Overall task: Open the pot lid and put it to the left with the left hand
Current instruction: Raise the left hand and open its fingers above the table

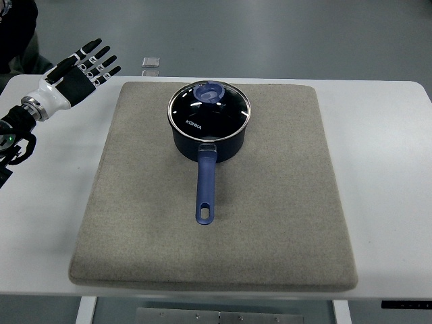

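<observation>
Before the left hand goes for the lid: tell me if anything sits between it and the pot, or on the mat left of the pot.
Nothing visible blocks it. The left hand hovers open over the table's far left corner, and the mat between it and the lid is bare. The mat left of the pot is bare too.

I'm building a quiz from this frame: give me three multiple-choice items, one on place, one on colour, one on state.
1. Where does the pot stand?
A. on the grey mat
B. on the bare table
C. on the floor

2. What colour is the pot handle?
A. red
B. blue
C. white

3. The lid is:
A. off, lying left of the pot
B. held in the left hand
C. on the pot

Answers: 1 A, mat lies beneath it. 2 B, it shows blue. 3 C, the left hand hovers apart, fingers spread.
</observation>
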Controlling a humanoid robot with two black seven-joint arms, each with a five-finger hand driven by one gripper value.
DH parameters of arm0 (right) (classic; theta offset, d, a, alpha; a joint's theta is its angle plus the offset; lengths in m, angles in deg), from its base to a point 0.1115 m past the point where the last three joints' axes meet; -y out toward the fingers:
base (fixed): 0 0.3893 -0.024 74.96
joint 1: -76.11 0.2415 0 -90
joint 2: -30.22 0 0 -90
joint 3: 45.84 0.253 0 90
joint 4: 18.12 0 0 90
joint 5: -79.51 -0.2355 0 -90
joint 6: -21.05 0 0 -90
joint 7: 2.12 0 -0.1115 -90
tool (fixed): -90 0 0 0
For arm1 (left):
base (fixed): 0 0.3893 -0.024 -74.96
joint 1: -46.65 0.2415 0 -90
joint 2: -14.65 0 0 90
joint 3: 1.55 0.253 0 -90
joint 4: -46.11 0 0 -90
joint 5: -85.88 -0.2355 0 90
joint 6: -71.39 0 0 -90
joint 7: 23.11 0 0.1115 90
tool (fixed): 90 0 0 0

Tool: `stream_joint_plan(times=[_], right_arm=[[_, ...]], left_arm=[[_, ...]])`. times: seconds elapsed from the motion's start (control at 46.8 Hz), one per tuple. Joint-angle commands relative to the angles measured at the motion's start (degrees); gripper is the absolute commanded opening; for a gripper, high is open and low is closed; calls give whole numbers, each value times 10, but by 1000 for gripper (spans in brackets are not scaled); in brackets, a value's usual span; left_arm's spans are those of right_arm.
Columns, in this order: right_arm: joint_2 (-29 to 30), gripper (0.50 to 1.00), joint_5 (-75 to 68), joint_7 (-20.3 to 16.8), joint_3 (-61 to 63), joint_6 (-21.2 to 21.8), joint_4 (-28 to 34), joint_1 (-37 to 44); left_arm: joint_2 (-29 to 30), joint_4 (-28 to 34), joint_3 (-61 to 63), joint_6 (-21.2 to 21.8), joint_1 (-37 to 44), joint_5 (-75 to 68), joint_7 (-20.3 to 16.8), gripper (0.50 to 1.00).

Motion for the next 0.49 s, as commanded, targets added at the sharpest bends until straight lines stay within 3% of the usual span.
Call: stream_joint_plan(times=[0.0,0.256,0.47], right_arm=[[0,917,0,0,0,0,0,0],[0,917,0,0,0,0,0,1],[0,917,0,0,0,0,0,0]], left_arm=[[-1,0,0,0,-1,0,0,992],[0,0,1,2,-5,-4,0,992],[0,-1,5,50,-8,-9,0,992]])
